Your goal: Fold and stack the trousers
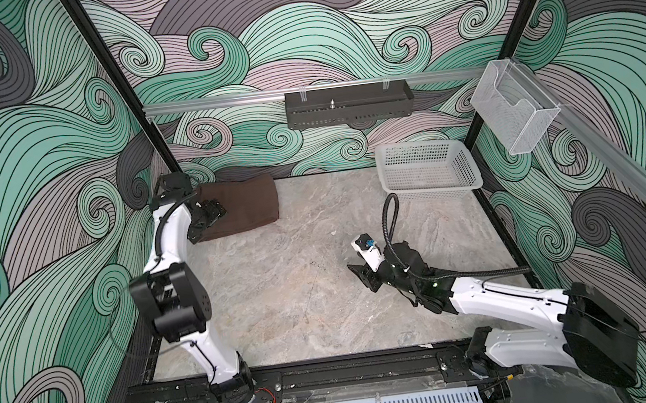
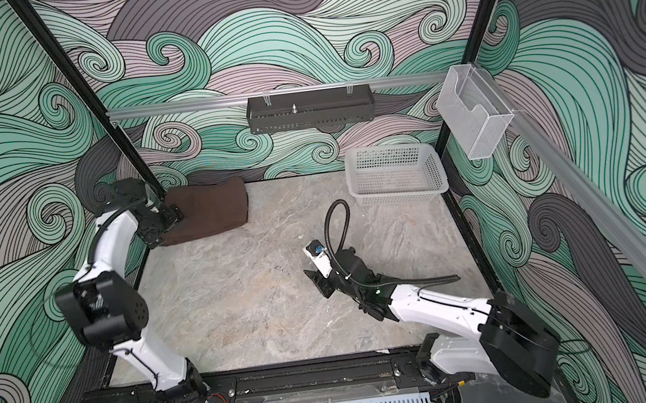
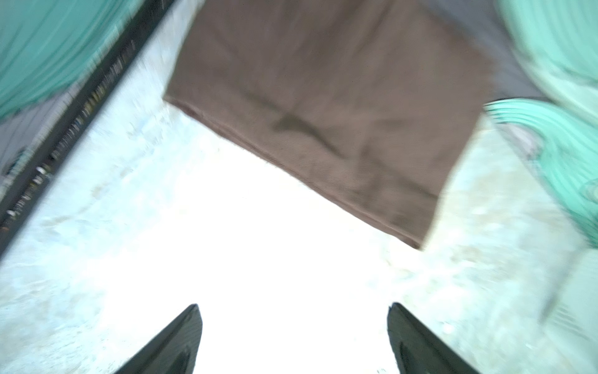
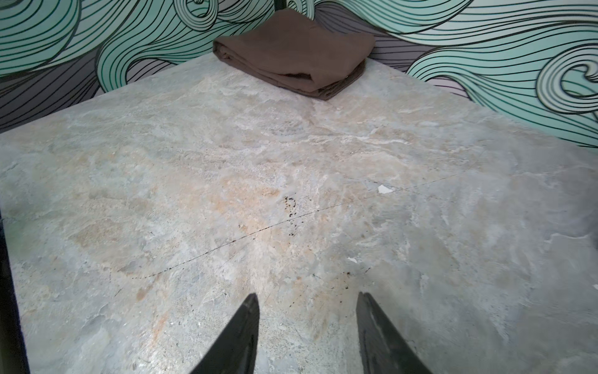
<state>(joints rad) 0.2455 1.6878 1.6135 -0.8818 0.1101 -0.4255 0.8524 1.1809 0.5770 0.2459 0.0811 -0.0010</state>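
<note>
Item under inspection: the dark brown folded trousers (image 1: 246, 205) (image 2: 213, 207) lie in a compact, layered rectangle at the far left corner of the grey marbled tabletop (image 1: 302, 288), against the wave-patterned back wall. The right wrist view shows the stacked folds at the open end (image 4: 291, 61).

Left gripper (image 1: 214, 215) (image 3: 294, 306): it sits over the left end of the bundle in both top views. Its jaws are spread wide with nothing between them. The left wrist view is blurred, and the cloth (image 3: 323, 113) lies ahead of the fingertips, apart from them.

Right gripper (image 1: 361, 277) (image 4: 307, 295): raised over bare tabletop right of centre, well apart from the trousers. Jaws are parted and hold nothing.

The white mesh plastic basket (image 1: 464, 168) (image 2: 432, 168) stands at the far right corner.
</note>
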